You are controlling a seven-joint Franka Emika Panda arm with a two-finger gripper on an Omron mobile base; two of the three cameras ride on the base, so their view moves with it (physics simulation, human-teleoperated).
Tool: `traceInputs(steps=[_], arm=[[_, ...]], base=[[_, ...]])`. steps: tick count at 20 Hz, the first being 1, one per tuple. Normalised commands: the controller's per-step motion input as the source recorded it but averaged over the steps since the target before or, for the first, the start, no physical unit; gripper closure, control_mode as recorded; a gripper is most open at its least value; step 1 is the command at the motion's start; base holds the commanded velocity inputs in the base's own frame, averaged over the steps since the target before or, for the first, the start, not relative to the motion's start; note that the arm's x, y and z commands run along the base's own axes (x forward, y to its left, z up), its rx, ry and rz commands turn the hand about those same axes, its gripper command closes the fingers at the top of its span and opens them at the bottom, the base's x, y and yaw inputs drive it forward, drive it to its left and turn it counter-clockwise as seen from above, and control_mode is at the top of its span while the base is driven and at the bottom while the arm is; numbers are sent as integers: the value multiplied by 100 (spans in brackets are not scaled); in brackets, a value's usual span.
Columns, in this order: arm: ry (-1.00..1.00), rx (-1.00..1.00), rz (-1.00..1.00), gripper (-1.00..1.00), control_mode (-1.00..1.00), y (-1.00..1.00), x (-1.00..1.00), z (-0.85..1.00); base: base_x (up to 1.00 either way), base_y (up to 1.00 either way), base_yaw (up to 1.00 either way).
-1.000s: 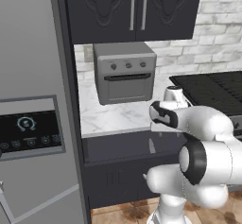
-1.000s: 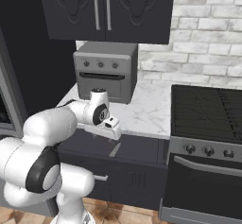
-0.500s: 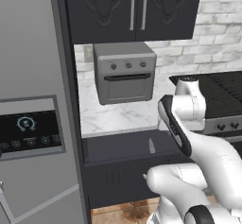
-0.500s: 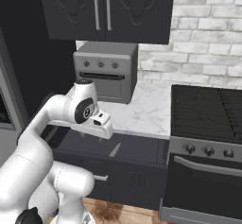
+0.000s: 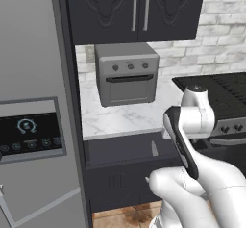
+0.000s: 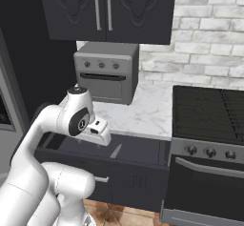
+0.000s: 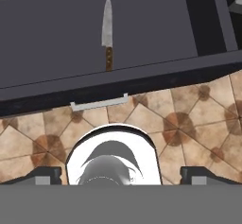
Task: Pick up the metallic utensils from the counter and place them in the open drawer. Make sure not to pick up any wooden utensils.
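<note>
The knife (image 7: pixel 108 29), silver blade and dark brown handle, lies flat on the floor of the open charcoal drawer (image 7: pixel 52 38); it also shows as a small sliver (image 5: pixel 153 148) (image 6: pixel 116 150). The drawer's silver bar handle (image 7: pixel 99 104) faces the tiled floor. My gripper (image 6: pixel 101 137) hangs above the drawer (image 6: pixel 140 148), left of the knife. In the hand view the gripper (image 7: pixel 124 175) is open, its two dark fingertips (image 7: pixel 45 173) far apart with nothing between them. The fork and the island counter are out of view.
A grey toaster oven (image 5: pixel 127 73) stands on the narrow marble worktop (image 5: pixel 115 119) behind the drawer (image 5: pixel 120 147). A black stove (image 6: pixel 209 110) adjoins on the right, the fridge (image 5: pixel 33 126) on the left. Dark wall cabinets (image 6: pixel 107 8) hang above. Brown floor tiles (image 7: pixel 189 124) lie below.
The arm has folded differently: its elbow swung down in the base views and the hand drew slightly left over the drawer. The knife has stayed in the drawer.
</note>
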Motion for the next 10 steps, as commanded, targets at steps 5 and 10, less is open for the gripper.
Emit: traceInputs(steps=[5,10], arm=[[0,0,0,-100,-100,0,0,0],[0,0,0,-100,100,0,-2,0]], base=[[0,0,0],[-7,0,0]])
